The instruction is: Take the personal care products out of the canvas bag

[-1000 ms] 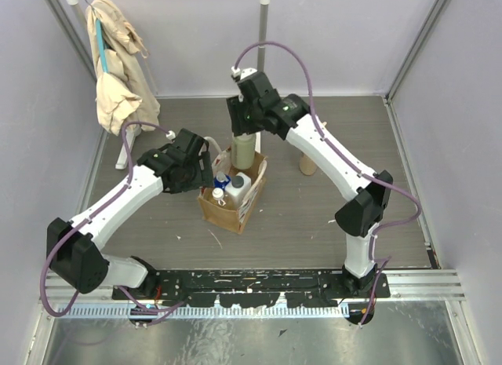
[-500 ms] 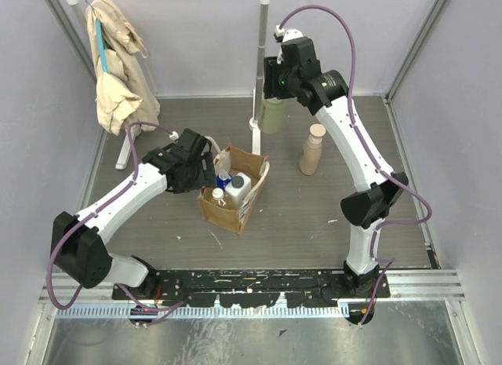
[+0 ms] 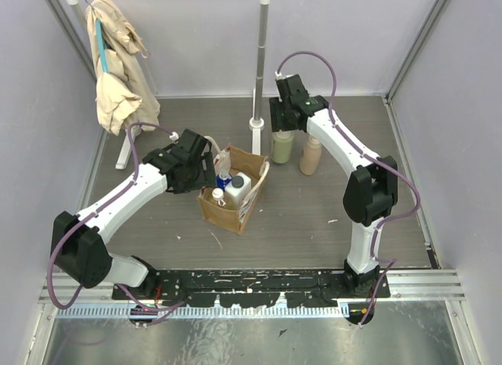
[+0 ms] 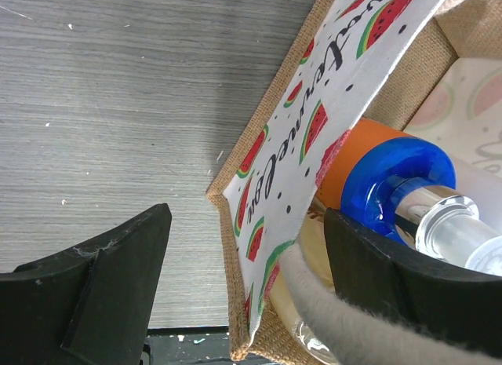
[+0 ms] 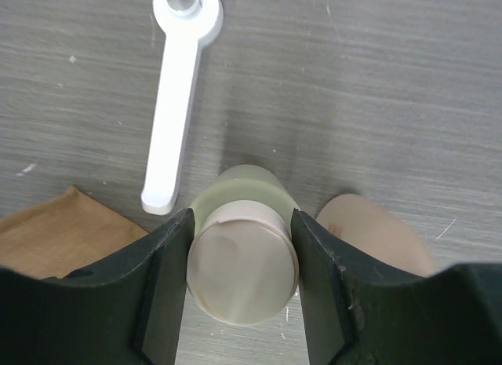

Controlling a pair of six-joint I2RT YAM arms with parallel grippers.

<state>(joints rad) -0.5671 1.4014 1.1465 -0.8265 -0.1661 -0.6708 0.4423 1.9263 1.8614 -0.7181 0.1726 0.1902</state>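
Observation:
The canvas bag (image 3: 227, 210) stands upright mid-table. The orange-and-blue bottle (image 3: 222, 179), the white rectangular bottle (image 3: 238, 189) and the small amber bottle (image 3: 217, 196) stand in it. My left gripper (image 3: 205, 166) is open, its jaws astride the bag's left wall (image 4: 314, 129), one inside next to the blue cap (image 4: 396, 177), one outside. My right gripper (image 3: 284, 123) is shut on the cream cap of the olive-green bottle (image 3: 282, 149), which is upright and low at the table beside the tan bottle (image 3: 311, 155). The right wrist view shows the cap (image 5: 243, 263) between the jaws.
A clothes rack with a beige garment (image 3: 118, 67) stands at the back left. Its pole (image 3: 261, 59) and white foot (image 5: 176, 106) are just left of the olive-green bottle. Purple walls close in the table on three sides.
My right arm carried the olive-green bottle from above the bag up and to the right, then lowered it beside the tan bottle. The left arm has not moved.

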